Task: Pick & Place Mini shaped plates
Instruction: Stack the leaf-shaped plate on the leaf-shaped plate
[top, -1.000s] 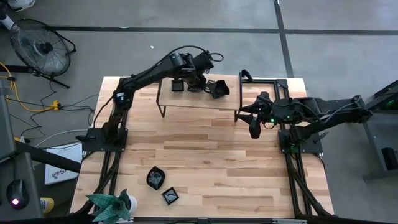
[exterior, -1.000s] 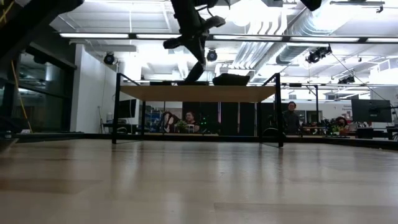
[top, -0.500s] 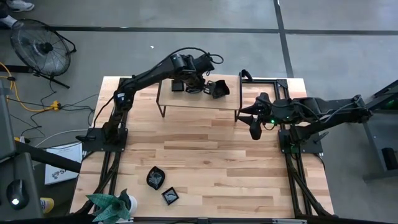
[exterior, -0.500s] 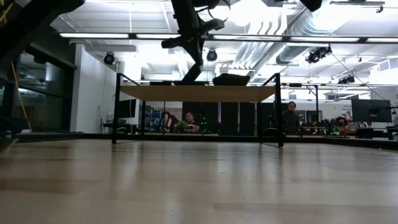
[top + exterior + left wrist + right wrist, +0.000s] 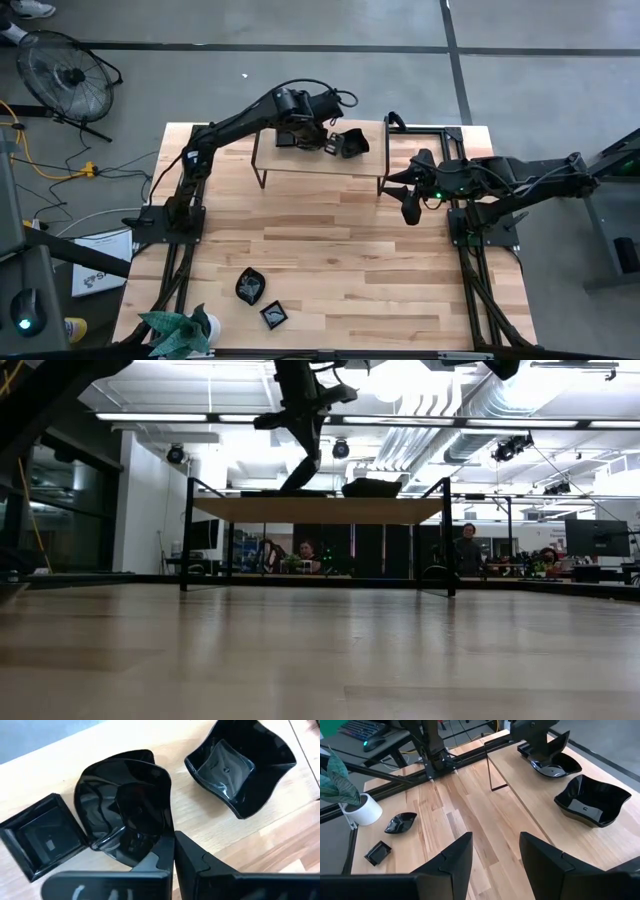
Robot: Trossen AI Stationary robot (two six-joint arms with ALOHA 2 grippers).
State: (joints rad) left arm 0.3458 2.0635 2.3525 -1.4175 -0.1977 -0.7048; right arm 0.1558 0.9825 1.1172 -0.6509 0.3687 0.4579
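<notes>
Black wavy dish [image 5: 127, 810] sits on the raised shelf [image 5: 300, 158] between two other dishes, its rim pinched in the closed left tool [image 5: 172, 855] for placing; right tool [image 5: 495, 852] waits part open beside the shelf.

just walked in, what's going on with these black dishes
The left gripper is over the raised shelf, shut on the rim of a wavy black dish, between a square dish and a deeper wavy-edged one. The right gripper waits open beside the shelf. Two more dishes lie near the potted plant.
</notes>
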